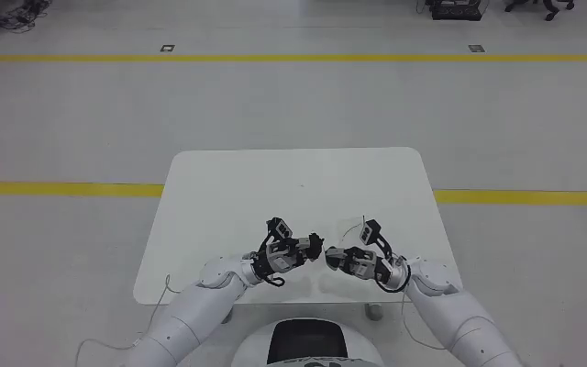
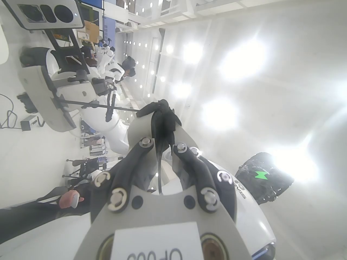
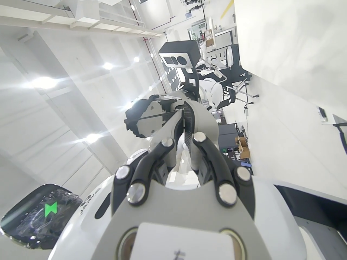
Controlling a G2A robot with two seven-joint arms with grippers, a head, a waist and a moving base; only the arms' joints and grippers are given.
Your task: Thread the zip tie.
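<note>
1. White table (image 1: 293, 179) is standing on a pale floor (image 1: 92, 119), and both arms are hanging over its near edge.
2. Left gripper (image 1: 315, 244) (image 2: 161, 114) is pinching the zip tie (image 3: 160, 114), its fingers pressed together.
3. Right gripper (image 1: 332, 256) (image 3: 184, 114) is clamping the same strip, its tips closed on it.
4. Zip tie is stretching as a thin black strip between the two grippers, which are facing each other close together above the table.

The zip tie (image 3: 160, 115) is a thin strap that looks dark. It runs almost straight between the left fingers (image 2: 165, 125) and the right fingers (image 3: 188, 125), pinched at both ends and lifted above the tabletop (image 1: 275, 183).
</note>
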